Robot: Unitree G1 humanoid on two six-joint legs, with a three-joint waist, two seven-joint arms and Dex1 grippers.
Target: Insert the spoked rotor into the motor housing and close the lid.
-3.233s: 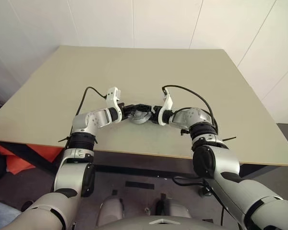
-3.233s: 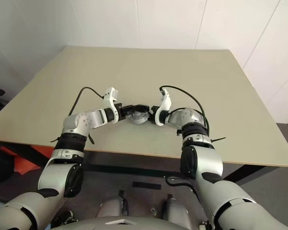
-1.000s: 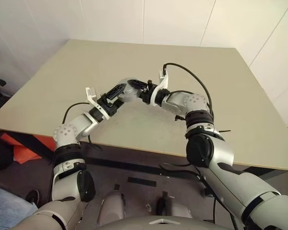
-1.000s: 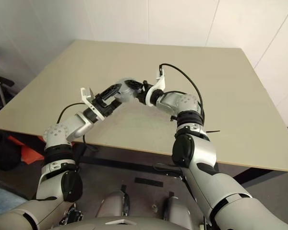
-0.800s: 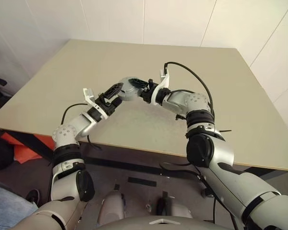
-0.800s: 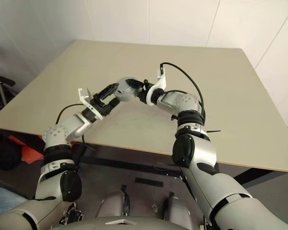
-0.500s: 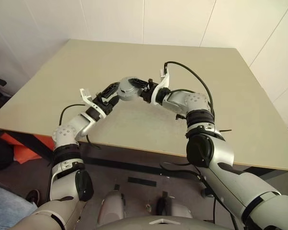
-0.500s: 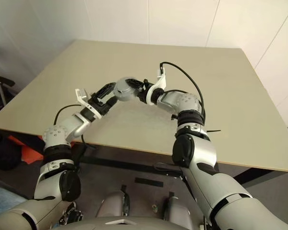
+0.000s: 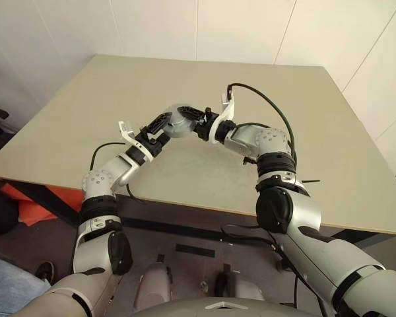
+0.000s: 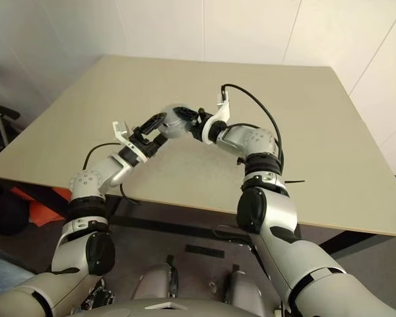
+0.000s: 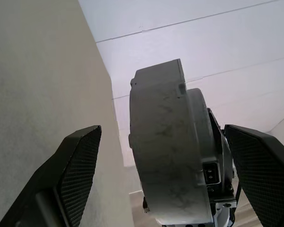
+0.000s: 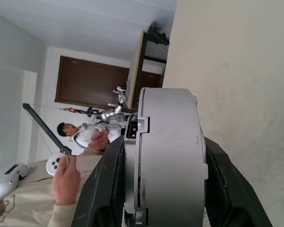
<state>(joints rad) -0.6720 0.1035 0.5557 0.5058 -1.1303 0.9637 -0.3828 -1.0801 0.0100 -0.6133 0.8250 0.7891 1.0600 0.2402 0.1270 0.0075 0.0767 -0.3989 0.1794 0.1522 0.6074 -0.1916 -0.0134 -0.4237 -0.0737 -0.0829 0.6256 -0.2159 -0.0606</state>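
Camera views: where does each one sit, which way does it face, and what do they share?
Head stereo pair: looks forward and down over both arms at the table.
Left wrist: looks along the open left gripper at the motor housing.
Right wrist: looks along the right gripper clamping it; a person's hand behind.
Shared: the housing, seen edge-on from opposite sides.

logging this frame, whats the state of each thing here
motor housing: lid on, held roughly flat above the table, clamped by the right gripper
right gripper: shut on the motor housing, fingers against its two flat faces
left gripper: open, fingers either side of the motor housing with gaps showing, not gripping
table: bare where visible
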